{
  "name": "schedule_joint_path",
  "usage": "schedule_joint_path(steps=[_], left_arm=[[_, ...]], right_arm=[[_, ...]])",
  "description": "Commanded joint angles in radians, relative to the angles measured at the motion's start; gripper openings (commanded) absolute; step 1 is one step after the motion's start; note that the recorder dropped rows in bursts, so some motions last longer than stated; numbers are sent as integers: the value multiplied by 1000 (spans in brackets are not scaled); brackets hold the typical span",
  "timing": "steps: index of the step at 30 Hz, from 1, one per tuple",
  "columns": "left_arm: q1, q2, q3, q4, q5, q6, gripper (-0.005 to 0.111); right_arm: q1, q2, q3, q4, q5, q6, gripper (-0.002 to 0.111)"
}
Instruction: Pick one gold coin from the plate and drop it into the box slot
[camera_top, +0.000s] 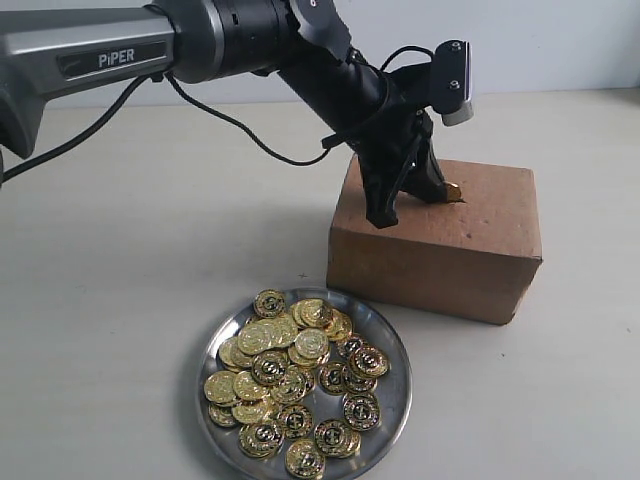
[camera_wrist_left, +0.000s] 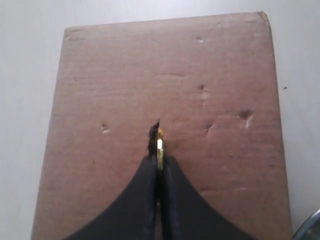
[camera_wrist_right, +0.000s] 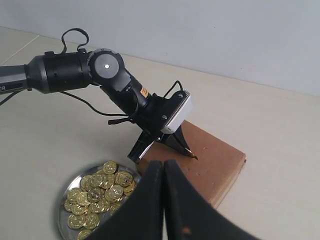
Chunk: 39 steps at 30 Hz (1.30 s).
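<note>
Left gripper clenched on gold coin. Coin edge-on, protruding past fingertips, tip at slot in box top. Coin thin, shiny yellow. Slot dark, ragged. Right gripper pressed closed, empty, off box. Plate heaped with coins, near box.

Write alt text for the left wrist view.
The left claw, shut on a gold coin held edge-on, is poised at the dark slot in the top of a brown cardboard box. A sliver of the plate shows in one corner.
</note>
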Motion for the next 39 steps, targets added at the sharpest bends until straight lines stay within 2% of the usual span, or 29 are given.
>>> schedule_joint_path(steps=[1,8,14,16,23,25,28,32,34,36,39], left_arm=[[-2,4,-8,-12,-14,2,0],[-2,4,-8,-10,-16,2,2],[-2,4,-8,-8,-27,-2,29],[-2,4,-8,-8,-35,-2,33],[-2,-40,-8,-8,-43,-17,30],[-2,-75,-8,-8,-35,-79,21],[-2,-142,-8,-5,20,-239,0],[-3,-235,-8,-4,198,-281,0],[-8,-282,-8,-6,276,-357,0],[-7,-321,-8,-6,284,-494,0],[-10,-369,14,27,284,-580,0]], right_arm=[[-4,-4,-5,1,-4,-10,0],[-4,-4,-5,1,-4,-10,0],[-4,-4,-5,1,-4,-10,0],[-4,-4,-5,1,-4,-10,0],[-4,-4,-5,-16,-4,-20,0],[-4,-4,-5,-39,-4,-20,0],[-4,-4,-2,-83,-4,-40,0],[-4,-26,81,-77,-4,-117,0],[-4,-46,152,-77,-70,-124,0],[-4,-78,245,-82,-189,-124,0],[-4,-124,388,-110,-404,-147,0]])
